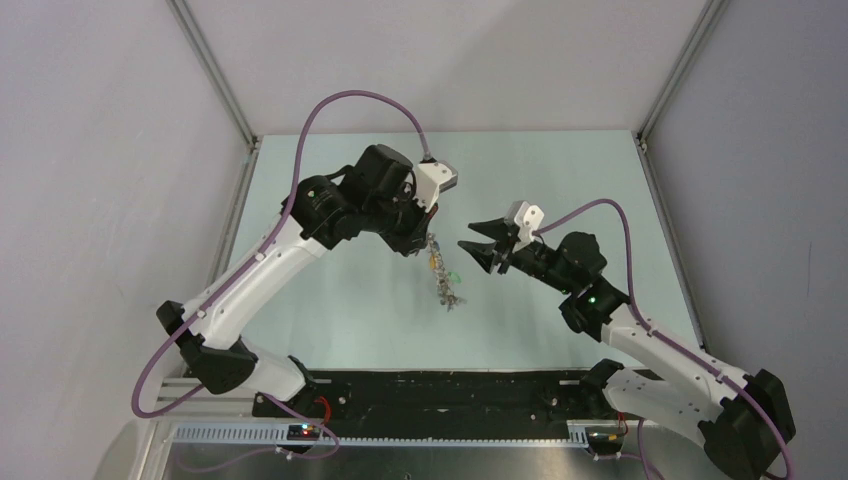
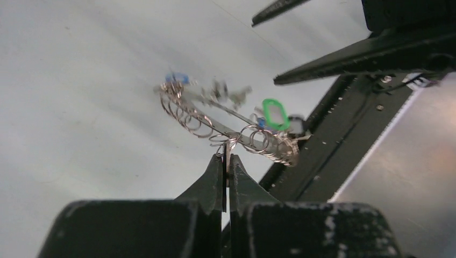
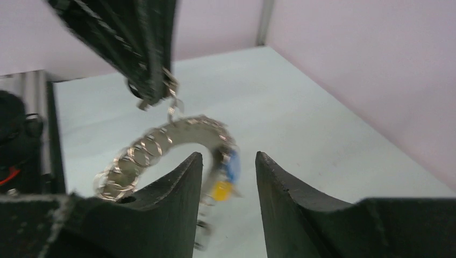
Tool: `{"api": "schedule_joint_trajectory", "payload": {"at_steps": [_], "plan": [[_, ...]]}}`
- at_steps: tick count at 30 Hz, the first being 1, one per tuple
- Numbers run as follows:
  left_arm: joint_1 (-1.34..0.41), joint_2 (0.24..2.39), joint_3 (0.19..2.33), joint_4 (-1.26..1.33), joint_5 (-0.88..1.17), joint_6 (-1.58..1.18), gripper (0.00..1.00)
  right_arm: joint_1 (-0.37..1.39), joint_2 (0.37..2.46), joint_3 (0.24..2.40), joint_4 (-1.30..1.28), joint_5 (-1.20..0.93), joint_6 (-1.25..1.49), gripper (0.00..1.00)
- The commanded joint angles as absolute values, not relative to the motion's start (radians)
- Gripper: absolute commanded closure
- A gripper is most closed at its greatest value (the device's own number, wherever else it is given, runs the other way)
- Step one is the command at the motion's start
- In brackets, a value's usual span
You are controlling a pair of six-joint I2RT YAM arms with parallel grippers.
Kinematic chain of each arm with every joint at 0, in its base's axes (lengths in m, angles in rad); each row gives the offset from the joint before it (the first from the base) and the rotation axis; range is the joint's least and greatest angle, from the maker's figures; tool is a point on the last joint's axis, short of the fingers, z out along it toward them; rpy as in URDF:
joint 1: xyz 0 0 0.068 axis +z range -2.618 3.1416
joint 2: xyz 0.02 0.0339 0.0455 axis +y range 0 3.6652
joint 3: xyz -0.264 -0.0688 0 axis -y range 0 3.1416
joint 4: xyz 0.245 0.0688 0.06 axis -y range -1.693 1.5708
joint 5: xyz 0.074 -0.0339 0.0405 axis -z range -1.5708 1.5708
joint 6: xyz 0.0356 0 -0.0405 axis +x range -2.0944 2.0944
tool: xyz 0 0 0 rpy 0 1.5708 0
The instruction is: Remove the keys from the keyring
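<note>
Keyring [image 2: 215, 124] hangs above the table [image 1: 560, 170], pinched in the left gripper's [image 2: 226, 161] closed fingers, likely so the keys [image 3: 230, 167] dangle free below it. Right gripper [image 3: 228, 157], fingers half spread, hovers just beside the keyring, seemingly lining up on a key.

Top camera looks down over the table [image 1: 560, 180] from high above its near edge. Wrist cameras sit close, sighting along the left end effector [image 2: 226, 158] and right end effector [image 3: 228, 158]; all three catch the keyring [image 1: 437, 262].
</note>
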State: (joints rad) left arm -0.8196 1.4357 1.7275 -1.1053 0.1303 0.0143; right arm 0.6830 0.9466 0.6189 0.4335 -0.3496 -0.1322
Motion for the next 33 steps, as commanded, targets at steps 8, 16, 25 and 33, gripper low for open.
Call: {"api": "schedule_joint_trajectory", "payload": {"at_steps": [8,16,25,33], "plan": [[-0.802,1.419,1.812,-1.11,0.302,-0.062,1.0,0.661,0.992,0.659,0.553,-0.677,-0.08,0.63],[-0.789,1.437,1.84,-1.109,0.337,-0.08,1.0,0.657,1.056,0.699,0.549,-0.71,-0.039,0.81],[-0.767,1.43,1.84,-1.11,0.397,-0.114,1.0,0.65,1.033,0.701,0.501,-0.603,-0.107,0.68],[-0.715,1.461,1.824,-1.109,0.482,-0.188,1.0,0.643,0.963,0.706,0.462,-0.627,-0.133,0.64]]}}
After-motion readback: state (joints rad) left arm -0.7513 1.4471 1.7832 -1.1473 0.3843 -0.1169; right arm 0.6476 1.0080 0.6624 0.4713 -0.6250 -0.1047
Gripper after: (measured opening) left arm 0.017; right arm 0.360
